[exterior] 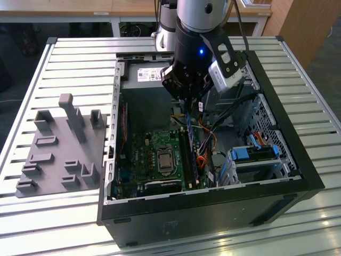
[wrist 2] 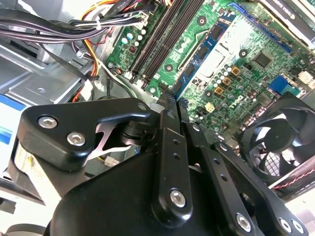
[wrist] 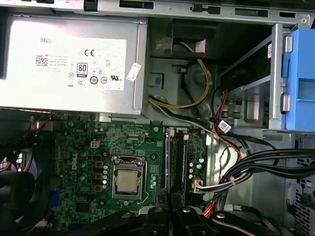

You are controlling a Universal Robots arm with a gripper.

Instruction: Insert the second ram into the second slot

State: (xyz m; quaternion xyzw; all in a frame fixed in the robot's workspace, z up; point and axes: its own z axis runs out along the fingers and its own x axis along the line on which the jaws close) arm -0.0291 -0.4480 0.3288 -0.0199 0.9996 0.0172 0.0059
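Inside the open PC case (exterior: 306,176) on the slatted worktop (exterior: 64,58), the arm stands over the motherboard (exterior: 146,154). Claw (wrist 2: 172,102) is down low at one end of the memory slots (wrist: 175,157).

Second wrist view: second ram (wrist 2: 197,61) stands on edge along the slot row, blue board with dark chips showing. It sits on the CPU socket (wrist: 128,179) side, with two bare black slots on its other side, toward the cable bundle (wrist 2: 59,24). Its near end runs right up to the claw. Can't tell if the claw is clamped on it or let go (the claw's black linkage covers the contact). Can't tell either if the stick is fully seated.

Power supply (wrist: 69,59) lies past the far end of the slots. Case fan (wrist 2: 280,142) is beside the board. Grey fixture plate (exterior: 58,154) lies on the worktop at the exterior view's left of the case.
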